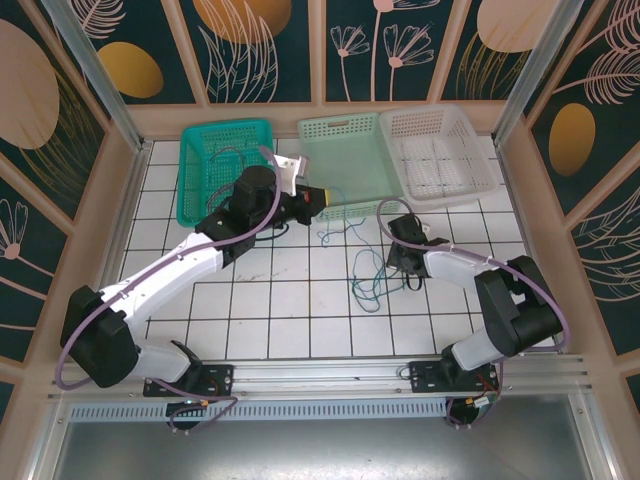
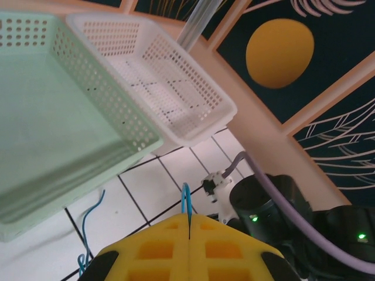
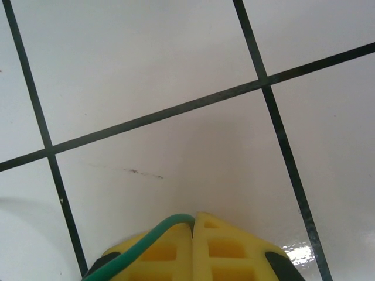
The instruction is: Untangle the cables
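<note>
One blue cable (image 2: 186, 202) points up from left fingers (image 2: 157, 246); green cable (image 3: 136, 243) trails left.

Tabletop (image 1: 300, 310): white tiles crossed by a dark grid. Walls (image 1: 270, 50): dark teal panels bearing gold discs and white line-drawn leaves and flowers, framed in pale wood. Teal-green basket (image 1: 200, 140), pale mint basket (image 1: 345, 125) and white basket (image 1: 440, 115), all perforated; blue cable (image 2: 186, 199); dark green cable (image 3: 146, 243); left tool (image 2: 189, 218) and right tool (image 3: 193, 219), both yellow with black sides; arms (image 1: 180, 275) white and black, looped with purple cord (image 1: 545, 290).
</note>
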